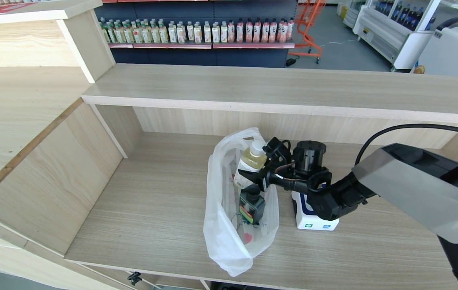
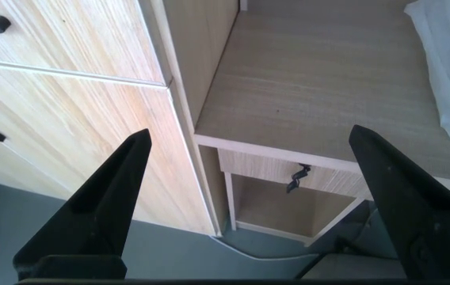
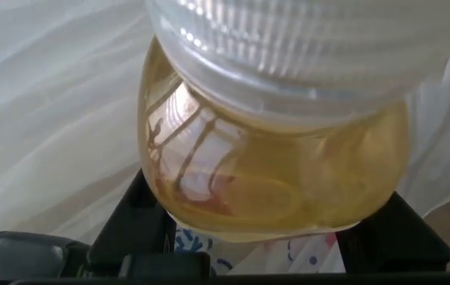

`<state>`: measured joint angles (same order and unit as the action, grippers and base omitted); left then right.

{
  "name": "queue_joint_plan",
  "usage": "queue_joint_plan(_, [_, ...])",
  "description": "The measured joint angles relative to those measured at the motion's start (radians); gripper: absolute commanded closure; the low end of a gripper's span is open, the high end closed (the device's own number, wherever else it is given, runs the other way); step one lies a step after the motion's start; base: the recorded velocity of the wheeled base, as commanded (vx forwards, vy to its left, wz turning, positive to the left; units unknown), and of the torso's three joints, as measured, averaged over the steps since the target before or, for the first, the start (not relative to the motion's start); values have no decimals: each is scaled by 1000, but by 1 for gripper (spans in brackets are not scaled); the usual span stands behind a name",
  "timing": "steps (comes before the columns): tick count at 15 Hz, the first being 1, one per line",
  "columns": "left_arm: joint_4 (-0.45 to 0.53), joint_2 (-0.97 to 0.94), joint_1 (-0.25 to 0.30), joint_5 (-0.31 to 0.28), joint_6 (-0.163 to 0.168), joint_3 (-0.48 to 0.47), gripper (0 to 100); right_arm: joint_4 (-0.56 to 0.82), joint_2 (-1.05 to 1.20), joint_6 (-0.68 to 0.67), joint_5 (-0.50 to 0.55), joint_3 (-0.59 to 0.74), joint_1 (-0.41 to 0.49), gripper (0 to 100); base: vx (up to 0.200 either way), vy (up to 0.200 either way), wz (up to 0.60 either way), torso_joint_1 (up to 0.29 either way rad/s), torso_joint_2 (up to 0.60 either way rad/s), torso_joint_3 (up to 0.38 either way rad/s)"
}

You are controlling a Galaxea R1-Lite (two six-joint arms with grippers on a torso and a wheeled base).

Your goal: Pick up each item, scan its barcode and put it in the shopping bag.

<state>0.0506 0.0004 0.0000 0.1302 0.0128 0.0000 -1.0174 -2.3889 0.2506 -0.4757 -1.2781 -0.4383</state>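
Presently: right gripper (image 1: 253, 182) clamped on yellow-drink bottle (image 1: 252, 160), upright in mouth of shopping bag (image 1: 225, 241) on counter (image 1: 152, 209); left gripper (image 2: 250, 131) spread wide, empty.

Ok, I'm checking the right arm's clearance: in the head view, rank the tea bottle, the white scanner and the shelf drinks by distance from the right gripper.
1. Tea bottle: held in the right gripper, inside the shopping bag.
2. White scanner: on the counter, just to the bag's right.
3. Shelf drinks: far back, beyond the counter.
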Motion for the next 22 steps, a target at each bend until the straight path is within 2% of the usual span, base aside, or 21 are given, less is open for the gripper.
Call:
queue_joint_plan(3, [0, 0, 0, 0, 0, 0, 0, -7, -16, 12, -2, -5, 7, 100, 0, 0, 0, 0, 0, 0])
queue_joint_plan(4, [0, 0, 0, 0, 0, 0, 0, -7, -18, 12, -3, -5, 10, 0, 0, 0, 0, 0, 0, 0])
queue_joint_plan(7, [0, 0, 0, 0, 0, 0, 0, 1, -9, -5, -4, 0, 15, 0, 0, 0, 0, 0, 0, 0])
queue_joint_plan(10, [0, 0, 0, 0, 0, 0, 0, 7, 76, -183, -10, 33, 13, 0, 0, 0, 0, 0, 0, 0])
queue_joint_plan(13, [0, 0, 0, 0, -1, 0, 0, 68, 258, -298, -57, 149, 26, 0, 0, 0, 0, 0, 0, 0])
queue_joint_plan(16, [0, 0, 0, 0, 0, 0, 0, 141, 525, -334, -124, 372, 67, 0, 0, 0, 0, 0, 0, 0])
queue_joint_plan(19, [0, 0, 0, 0, 0, 0, 0, 217, 830, -341, -128, 673, 153, 0, 0, 0, 0, 0, 0, 0])
queue_joint_plan(21, [0, 0, 0, 0, -1, 0, 0, 389, 1048, -303, -18, 814, 248, 0, 0, 0, 0, 0, 0, 0])
queue_joint_plan(22, [0, 0, 0, 0, 0, 0, 0, 486, 1157, -294, 85, 863, 284, 0, 0, 0, 0, 0, 0, 0])
